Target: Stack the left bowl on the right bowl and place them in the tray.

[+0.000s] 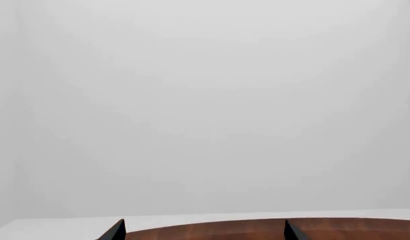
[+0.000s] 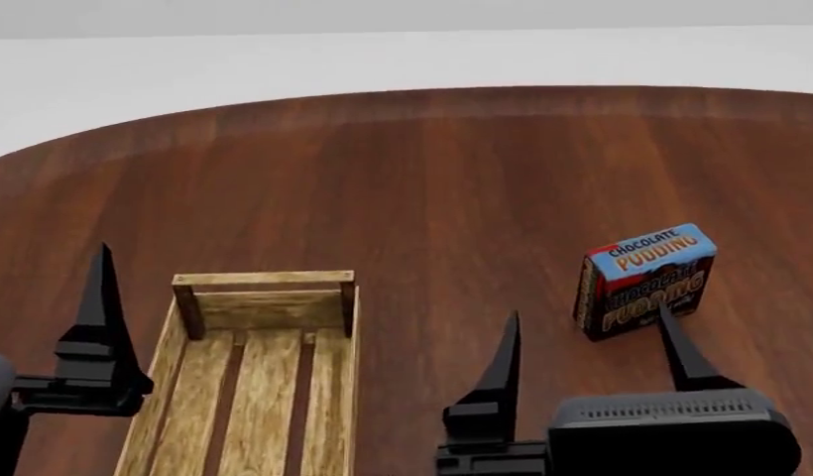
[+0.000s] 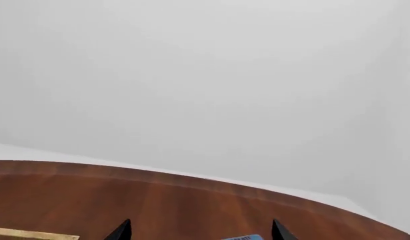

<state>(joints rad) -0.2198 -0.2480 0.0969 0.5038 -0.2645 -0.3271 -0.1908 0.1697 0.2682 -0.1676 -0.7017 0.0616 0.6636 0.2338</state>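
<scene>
No bowl shows in any view. The tray (image 2: pixel 348 342), a long pale wooden crate with a slatted bottom, lies on the brown table (image 2: pixel 420 178) at the lower left and is empty where visible. A sliver of it also shows in the right wrist view (image 3: pixel 31 234). My left gripper (image 1: pixel 205 223) is open and empty; one of its fingers (image 2: pixel 100 317) stands just left of the tray. My right gripper (image 2: pixel 588 315) is open and empty, right of the tray, fingers wide apart (image 3: pixel 200 223).
A blue-and-black chocolate pudding box (image 2: pixel 644 280) stands just beyond my right gripper's fingertips; its top edge shows in the right wrist view (image 3: pixel 242 237). The table's curved far edge (image 2: pixel 380 96) meets a white floor and grey wall.
</scene>
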